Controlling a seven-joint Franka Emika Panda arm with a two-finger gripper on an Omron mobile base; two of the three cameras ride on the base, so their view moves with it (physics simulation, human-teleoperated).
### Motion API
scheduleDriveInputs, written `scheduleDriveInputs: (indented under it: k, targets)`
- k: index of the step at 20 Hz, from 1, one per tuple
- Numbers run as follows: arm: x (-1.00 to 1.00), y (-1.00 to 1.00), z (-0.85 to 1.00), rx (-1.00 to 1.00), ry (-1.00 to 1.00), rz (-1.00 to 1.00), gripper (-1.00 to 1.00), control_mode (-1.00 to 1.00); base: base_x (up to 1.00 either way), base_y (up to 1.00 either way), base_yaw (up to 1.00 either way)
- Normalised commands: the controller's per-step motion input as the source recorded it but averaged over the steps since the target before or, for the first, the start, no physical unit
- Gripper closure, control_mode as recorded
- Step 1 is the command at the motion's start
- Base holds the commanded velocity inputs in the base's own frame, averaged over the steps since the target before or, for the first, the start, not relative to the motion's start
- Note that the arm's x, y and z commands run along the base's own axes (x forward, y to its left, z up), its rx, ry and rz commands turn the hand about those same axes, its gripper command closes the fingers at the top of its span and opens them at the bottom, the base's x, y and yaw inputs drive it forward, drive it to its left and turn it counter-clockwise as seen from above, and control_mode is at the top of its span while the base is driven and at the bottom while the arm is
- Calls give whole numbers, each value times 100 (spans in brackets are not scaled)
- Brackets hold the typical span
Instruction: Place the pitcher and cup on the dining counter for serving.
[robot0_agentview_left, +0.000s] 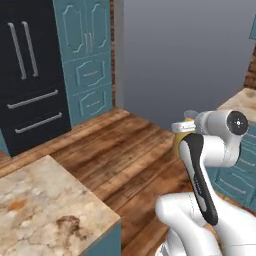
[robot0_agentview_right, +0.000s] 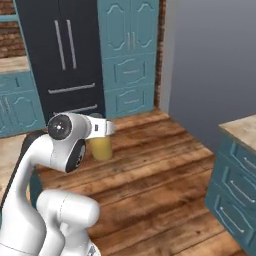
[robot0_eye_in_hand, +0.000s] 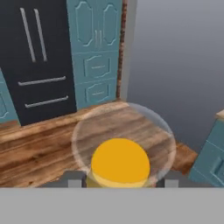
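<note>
The pincer (robot0_eye_in_hand: 119, 180) shows at six o'clock of the hand view, its two grey fingertips (robot0_eye_in_hand: 73, 178) standing apart on either side of a mustard-yellow body, the pitcher (robot0_eye_in_hand: 120, 162), and pressed against its flanks: the pincer is clamped on the pitcher. A pale, see-through rounded top rings that yellow body (it looks like a glassy dome from this angle).

In the right base view the pitcher (robot0_agentview_right: 101, 147) hangs under the white hand at about nine o'clock, well above the wooden floor (robot0_agentview_right: 160, 170) and touching no surface. In the left base view only a sliver of the pitcher (robot0_agentview_left: 179, 138) peeps out at three o'clock, behind the white wrist and its dark-striped link.

Outward from there, the plank floor spreads through the middle of both base views. At seven o'clock of the left base view lies the corner of a beige-brown marbled bench (robot0_agentview_left: 45, 210) on a teal base, the dining counter; the pitcher is well apart from it. At three o'clock of the right base view stands another teal cabinet with a stone top (robot0_agentview_right: 235, 175). At eleven o'clock rises a black fridge (robot0_agentview_right: 60, 55) with silver handles, and just beside it, towards twelve, tall teal cupboards (robot0_agentview_right: 130, 50). A plain grey wall (robot0_agentview_right: 215, 60) fills one to two o'clock.
</note>
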Motion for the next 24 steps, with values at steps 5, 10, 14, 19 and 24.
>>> scheduleDriveInputs:
  k: [5, 10, 14, 19, 24]
  targets:
    - [0, 0, 0, 0, 0, 0, 100, 100, 15, 0, 69]
    - [0, 0, 0, 0, 0, 0, 100, 100, 5, -1, 68]
    - [0, 0, 0, 0, 0, 0, 100, 100, 35, -36, 55]
    - [0, 0, 0, 0, 0, 0, 100, 100, 35, -66, 45]
    - [0, 0, 0, 0, 0, 0, 100, 100, -3, -50, 51]
